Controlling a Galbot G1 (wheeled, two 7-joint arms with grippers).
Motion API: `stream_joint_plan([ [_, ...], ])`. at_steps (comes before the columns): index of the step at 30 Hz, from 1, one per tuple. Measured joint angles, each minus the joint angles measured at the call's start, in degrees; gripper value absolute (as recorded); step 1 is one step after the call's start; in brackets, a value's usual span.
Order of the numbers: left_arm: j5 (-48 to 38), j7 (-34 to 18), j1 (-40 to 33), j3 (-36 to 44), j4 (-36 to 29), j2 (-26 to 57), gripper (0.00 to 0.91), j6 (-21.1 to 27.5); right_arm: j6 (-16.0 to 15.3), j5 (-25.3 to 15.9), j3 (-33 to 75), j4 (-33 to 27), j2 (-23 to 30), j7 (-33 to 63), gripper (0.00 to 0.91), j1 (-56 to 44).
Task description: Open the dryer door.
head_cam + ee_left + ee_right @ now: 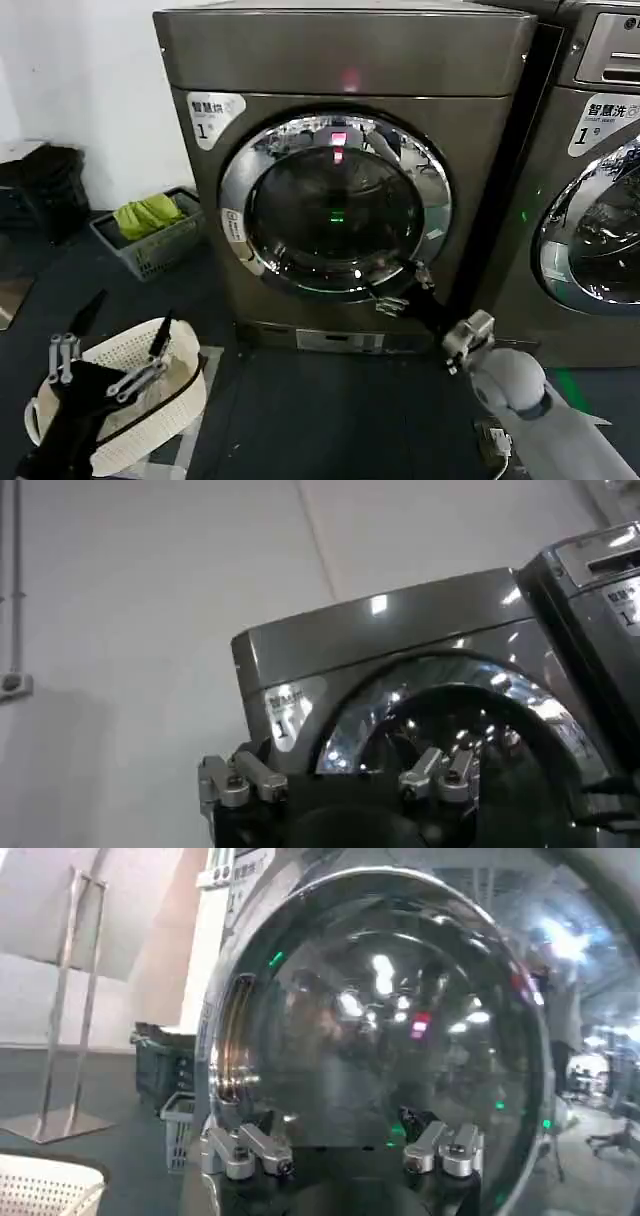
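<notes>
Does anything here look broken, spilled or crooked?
Nothing stands out. The dryer door sits shut and flush on the dryer; the right gripper is open at its lower rim, the left gripper low beside a white basket.

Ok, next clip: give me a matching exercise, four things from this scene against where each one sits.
Things:
1. right gripper
2. left gripper
3. white perforated plastic laundry basket
4. grey crate holding green cloth

Places:
A. on the floor beside the bronze-grey metallic dryer, by the wall
B. at the lower rim of the chrome-ringed dryer door
C. low on the robot's left, above the basket
D. on the floor under the left arm

Pairs: 1-B, 2-C, 3-D, 4-A
</notes>
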Motion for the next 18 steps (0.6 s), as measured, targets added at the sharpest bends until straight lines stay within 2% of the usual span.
stream_joint_plan([
  [18,0.0,0.0,-0.1,0.1,0.2,0.0,0.907,-0.1,0.0,0.4,-9.7,-7.9,4.8,-0.3,0.907,11.6],
])
